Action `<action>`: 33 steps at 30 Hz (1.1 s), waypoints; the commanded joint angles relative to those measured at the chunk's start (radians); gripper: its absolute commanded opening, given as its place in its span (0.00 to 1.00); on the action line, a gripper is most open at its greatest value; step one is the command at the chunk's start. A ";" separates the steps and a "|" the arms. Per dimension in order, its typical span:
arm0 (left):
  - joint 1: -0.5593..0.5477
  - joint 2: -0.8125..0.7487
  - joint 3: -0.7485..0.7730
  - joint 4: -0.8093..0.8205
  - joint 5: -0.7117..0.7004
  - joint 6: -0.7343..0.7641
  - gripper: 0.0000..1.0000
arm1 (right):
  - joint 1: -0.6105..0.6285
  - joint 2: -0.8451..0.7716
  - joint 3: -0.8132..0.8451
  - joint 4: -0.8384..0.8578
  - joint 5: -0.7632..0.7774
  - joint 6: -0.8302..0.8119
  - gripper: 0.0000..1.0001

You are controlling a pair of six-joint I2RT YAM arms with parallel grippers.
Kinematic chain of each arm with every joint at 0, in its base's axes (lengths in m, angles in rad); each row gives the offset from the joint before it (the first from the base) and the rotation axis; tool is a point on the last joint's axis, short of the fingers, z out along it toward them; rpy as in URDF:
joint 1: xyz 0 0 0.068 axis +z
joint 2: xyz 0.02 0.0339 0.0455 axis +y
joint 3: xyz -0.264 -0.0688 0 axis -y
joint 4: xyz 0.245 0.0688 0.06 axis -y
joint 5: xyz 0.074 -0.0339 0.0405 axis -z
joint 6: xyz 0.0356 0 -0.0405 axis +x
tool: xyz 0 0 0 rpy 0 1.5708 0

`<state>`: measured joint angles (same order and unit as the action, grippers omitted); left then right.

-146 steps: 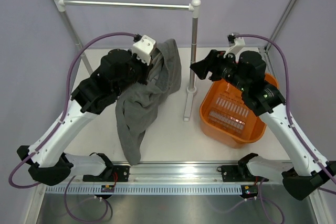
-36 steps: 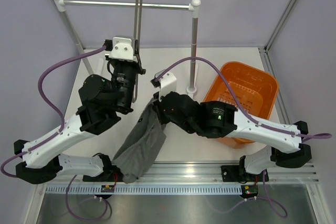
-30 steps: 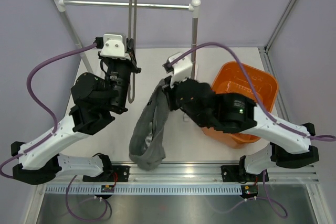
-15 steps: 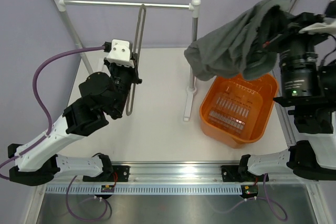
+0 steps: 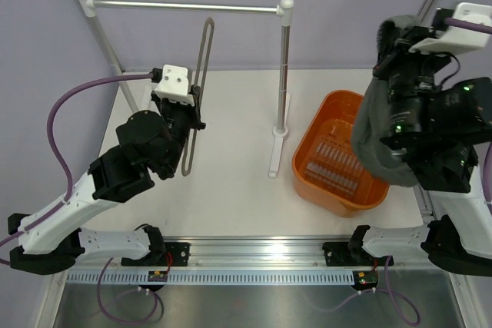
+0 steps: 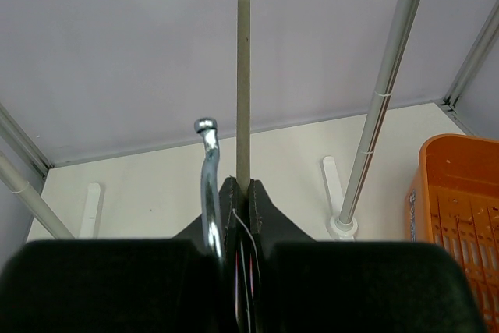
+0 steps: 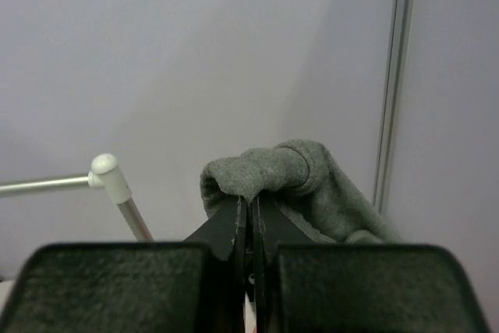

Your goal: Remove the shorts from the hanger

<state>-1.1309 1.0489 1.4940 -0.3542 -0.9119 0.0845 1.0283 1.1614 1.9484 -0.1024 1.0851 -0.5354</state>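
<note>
The hanger (image 5: pixel 203 63), a thin grey wire loop, is bare and stands nearly upright, reaching up to the rail. My left gripper (image 5: pixel 194 107) is shut on it partway down. In the left wrist view its wire (image 6: pixel 243 76) rises from between the closed left gripper (image 6: pixel 242 189), with the shiny hook (image 6: pixel 207 163) just to the left. The grey shorts (image 5: pixel 374 140) hang free of the hanger at the far right, over the right side of the orange basket (image 5: pixel 327 124). My right gripper (image 5: pixel 400 40) is shut on their top fold. In the right wrist view that fold (image 7: pixel 290 171) bunches over the closed right gripper (image 7: pixel 249 202).
A silver rail (image 5: pixel 184 7) with white joints runs across the back, carried on an upright post (image 5: pixel 284 86) with a foot on the white table (image 5: pixel 231 190). The post (image 6: pixel 380 111) stands between the hanger and the basket (image 6: pixel 460 193). Frame struts rise at the corners.
My right arm has swung the shorts from beside the post to the far right; they now hang straight down over the basket's right side. The left arm and hanger rose and shifted left.
</note>
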 commanded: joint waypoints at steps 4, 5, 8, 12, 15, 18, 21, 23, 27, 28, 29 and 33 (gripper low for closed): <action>0.002 -0.030 -0.021 0.021 0.019 -0.026 0.00 | -0.161 0.078 0.038 -0.305 -0.213 0.331 0.00; 0.002 -0.030 -0.021 0.020 0.018 -0.028 0.00 | -0.215 0.090 0.050 -0.336 -0.237 0.359 0.00; 0.003 -0.033 -0.026 0.008 0.015 -0.032 0.00 | -0.321 0.118 0.080 -0.413 -0.306 0.443 0.00; 0.002 -0.047 -0.032 -0.008 0.011 -0.040 0.00 | -0.431 0.074 -0.020 -0.476 -0.376 0.575 0.00; 0.002 -0.052 -0.005 -0.075 0.040 -0.080 0.00 | -0.468 -0.010 -0.170 -0.505 -0.376 0.667 0.00; 0.002 -0.052 0.038 -0.185 0.085 -0.161 0.00 | -0.473 -0.104 -0.334 -0.543 -0.354 0.744 0.00; 0.003 -0.055 0.067 -0.311 0.129 -0.204 0.00 | -0.473 -0.187 -0.483 -0.598 -0.338 0.836 0.00; 0.002 -0.056 0.074 -0.382 0.146 -0.238 0.00 | -0.473 -0.230 -0.589 -0.615 -0.355 0.891 0.00; 0.005 -0.032 0.115 -0.492 0.211 -0.284 0.00 | -0.474 -0.258 -0.703 -0.661 -0.349 0.946 0.00; 0.014 -0.026 0.127 -0.518 0.225 -0.288 0.00 | -0.475 -0.261 -0.721 -0.666 -0.350 0.962 0.00; 0.023 -0.020 0.133 -0.529 0.241 -0.292 0.00 | -0.475 -0.261 -0.752 -0.668 -0.362 0.971 0.00; 0.192 0.023 0.172 -0.563 0.503 -0.293 0.00 | -0.475 -0.252 -0.810 -0.677 -0.392 0.999 0.04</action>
<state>-1.0298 1.0458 1.6165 -0.8864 -0.6266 -0.1837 0.5602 0.9089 1.1614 -0.7757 0.7132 0.3935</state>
